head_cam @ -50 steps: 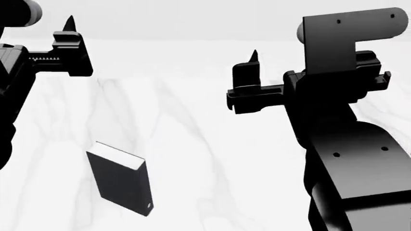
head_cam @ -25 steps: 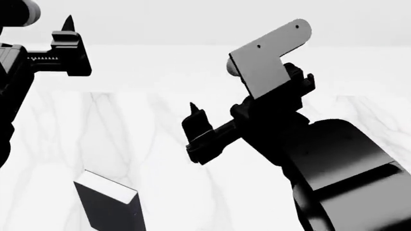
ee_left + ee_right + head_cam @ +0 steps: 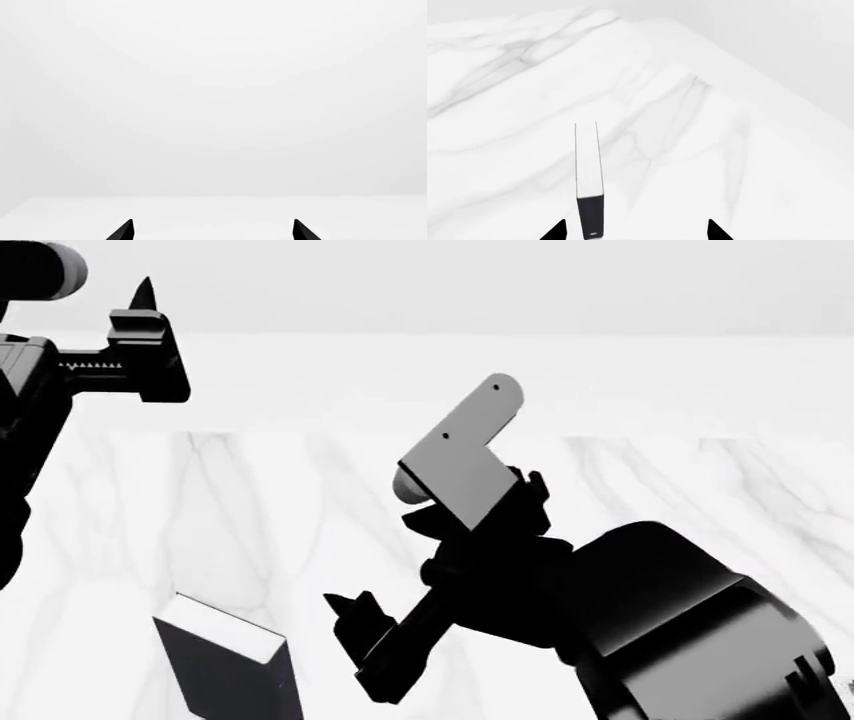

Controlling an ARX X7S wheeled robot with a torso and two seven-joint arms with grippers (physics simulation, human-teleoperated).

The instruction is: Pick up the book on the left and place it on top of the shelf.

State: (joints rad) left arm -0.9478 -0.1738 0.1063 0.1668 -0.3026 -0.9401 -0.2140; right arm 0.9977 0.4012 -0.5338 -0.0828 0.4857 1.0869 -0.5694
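The right gripper [image 3: 350, 635] is low over the marble table [image 3: 267, 500] with its fingers spread wide and nothing between them. In the right wrist view the two dark fingertips [image 3: 555, 231] stand well apart, and the book [image 3: 589, 175] shows between them, seen edge-on as a thin upright slab, white pages along its length and a black spine end nearest the camera. That line-up looks deliberate: the arm is angled down and leftward so the open fingers can straddle the narrow thickness of the book rather than its broad cover.

From the head camera the book [image 3: 224, 665] stands on the table at the lower left, black cover facing out and white page edge on top, just beside the right gripper's tips but apparently not yet touching them. Part of it runs off the picture's lower edge, so its footing cannot be checked.

The left gripper [image 3: 140, 340] is held high at the far left, well clear; its wrist view shows fingertips [image 3: 123, 231] parted with only blank background ahead.

Room to move is generous. The marble around the book is bare, and the table's far edge lies well beyond. The shelf is in none of these views.
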